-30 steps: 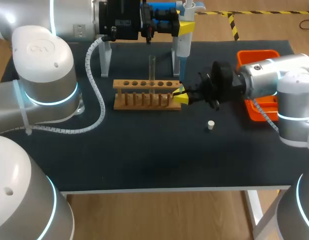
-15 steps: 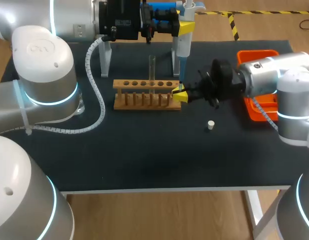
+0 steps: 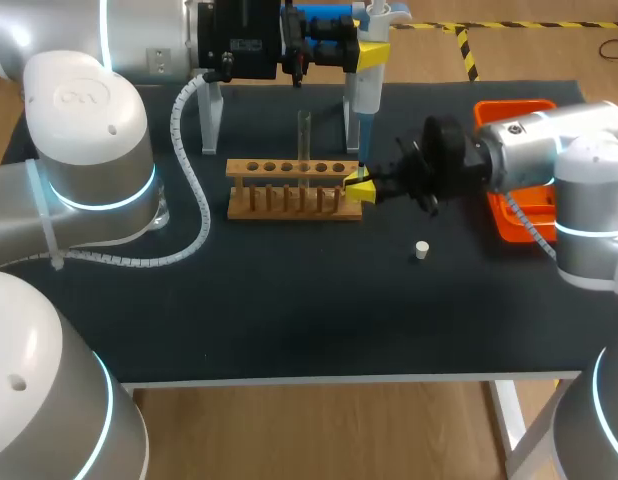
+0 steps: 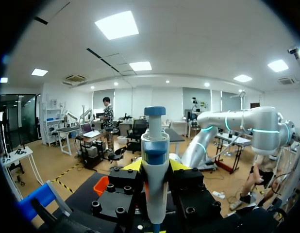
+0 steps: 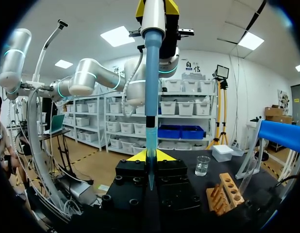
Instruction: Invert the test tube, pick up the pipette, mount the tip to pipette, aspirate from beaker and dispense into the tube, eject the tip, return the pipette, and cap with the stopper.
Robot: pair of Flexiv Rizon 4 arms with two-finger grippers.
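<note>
- Gripping the pipette (image 3: 367, 75) upright at the table's 12 o'clock, the left gripper (image 4: 156, 166) is clamped on its body.
- The right gripper (image 3: 360, 188), reaching in from 3 o'clock, pinches the tip (image 5: 150, 138).
- The test tube (image 3: 303, 150) stands in the rack (image 3: 289, 190); the stopper (image 3: 421, 250) lies at the rack's 4 o'clock.

black worktop (image 3: 289, 300) with a pale front edge, over a light wood floor (image 3: 319, 430). yellow-and-black hazard tape (image 3: 467, 50) runs on the floor behind it. square ceiling panels (image 4: 117, 25) light the white room; shelves (image 5: 184, 109) of white bins line one wall.
</note>
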